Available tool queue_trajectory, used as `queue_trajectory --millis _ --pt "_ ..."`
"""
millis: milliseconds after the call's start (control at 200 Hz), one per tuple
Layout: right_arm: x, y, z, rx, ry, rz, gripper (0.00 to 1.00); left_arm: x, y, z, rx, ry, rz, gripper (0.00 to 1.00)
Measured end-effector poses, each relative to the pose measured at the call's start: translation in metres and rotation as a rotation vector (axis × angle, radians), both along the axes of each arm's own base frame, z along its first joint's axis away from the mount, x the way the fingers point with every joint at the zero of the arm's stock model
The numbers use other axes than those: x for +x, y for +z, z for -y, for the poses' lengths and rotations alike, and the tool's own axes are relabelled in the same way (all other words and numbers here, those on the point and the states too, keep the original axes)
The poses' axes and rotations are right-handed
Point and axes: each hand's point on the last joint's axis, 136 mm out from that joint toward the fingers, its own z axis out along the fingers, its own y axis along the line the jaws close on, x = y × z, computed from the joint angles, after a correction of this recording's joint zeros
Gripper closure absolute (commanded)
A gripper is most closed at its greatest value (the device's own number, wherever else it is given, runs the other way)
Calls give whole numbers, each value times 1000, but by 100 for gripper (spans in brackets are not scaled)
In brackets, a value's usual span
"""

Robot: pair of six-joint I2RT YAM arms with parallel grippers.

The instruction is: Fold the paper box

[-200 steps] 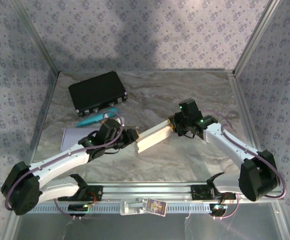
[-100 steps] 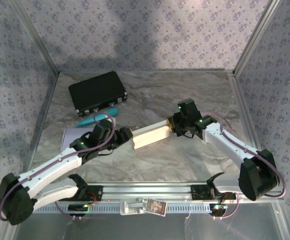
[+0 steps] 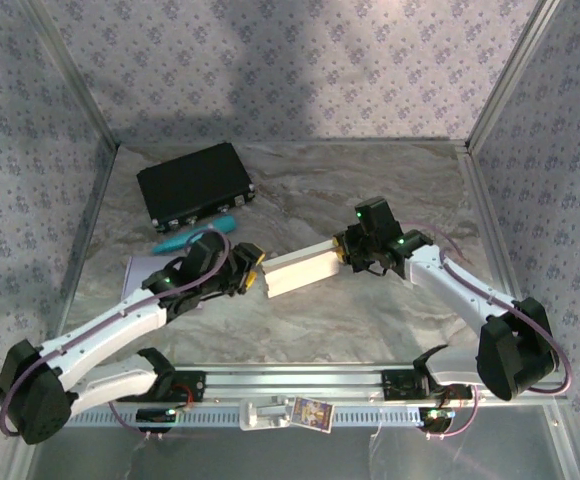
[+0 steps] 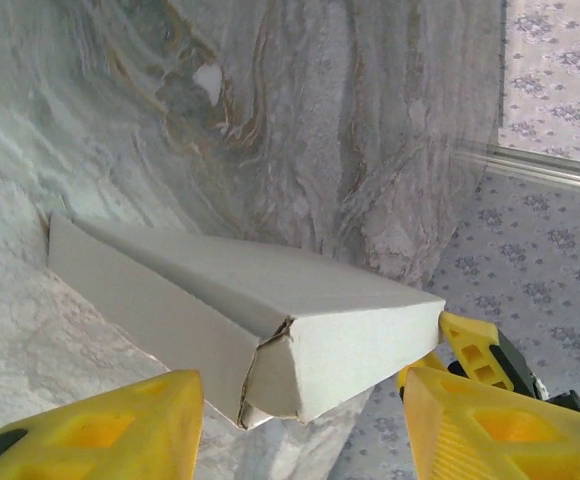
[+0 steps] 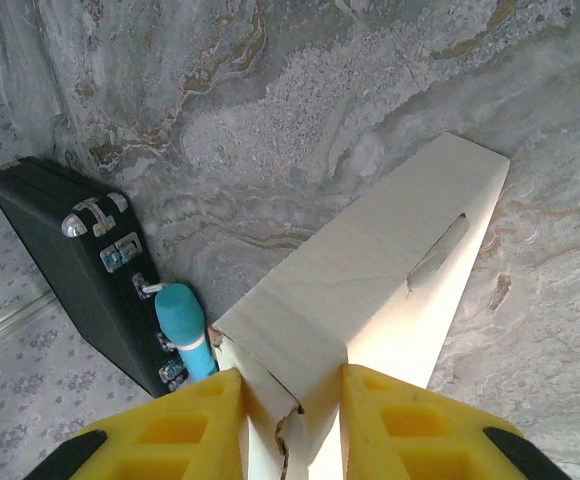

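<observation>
Two arms lean in over a grey marbled table [image 3: 370, 320], which is the largest thing in the scene and has patterned walls around it. Toward the back left of the table lies a black hard case with metal latches [image 3: 194, 184], flat, with its latched edge facing the arms.

Near the middle is the long white paper box [image 3: 302, 270]. It is slanted, with its left end nearer the arm bases and its right end farther back, so that it spans the gap between the two hands. Its upper face has a cut slot with a tab [image 5: 438, 262], and both ends have ragged, partly open seams. Whether its underside rests on the table cannot be told.

A white flat sheet [image 3: 138, 276] lies on the table, partly under the left arm. Just behind it, in front of the case, is a teal rounded plastic object [image 3: 195, 238], which in the right wrist view is close beside the case's latches.

The right hand [image 3: 348, 252] pinches the right end of the paper box, with its yellow fingers [image 5: 202, 415] pressed flat against both sides of the cardboard.

The left hand [image 3: 254, 268] is at the other end with its fingers [image 4: 110, 425] spread wider than the paper box. The end of the box [image 4: 310, 350] sits just beyond their tips, so it is not gripped.
</observation>
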Motion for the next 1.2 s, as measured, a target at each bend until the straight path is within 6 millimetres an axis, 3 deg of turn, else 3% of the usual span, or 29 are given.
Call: queue_trajectory --millis 385,770,1039,1199 --pt "1 0 -1 2 0 2 73 -14 -12 11 -123 152 -137 53" --pt "2 0 -1 2 0 3 74 -2 -17 9 -147 251 -124 56" --pt "2 0 -1 3 -4 2 74 -1 -20 9 -130 273 -108 69" --pt "2 0 0 1 -6 3 74 -2 -21 11 -121 274 -100 72"
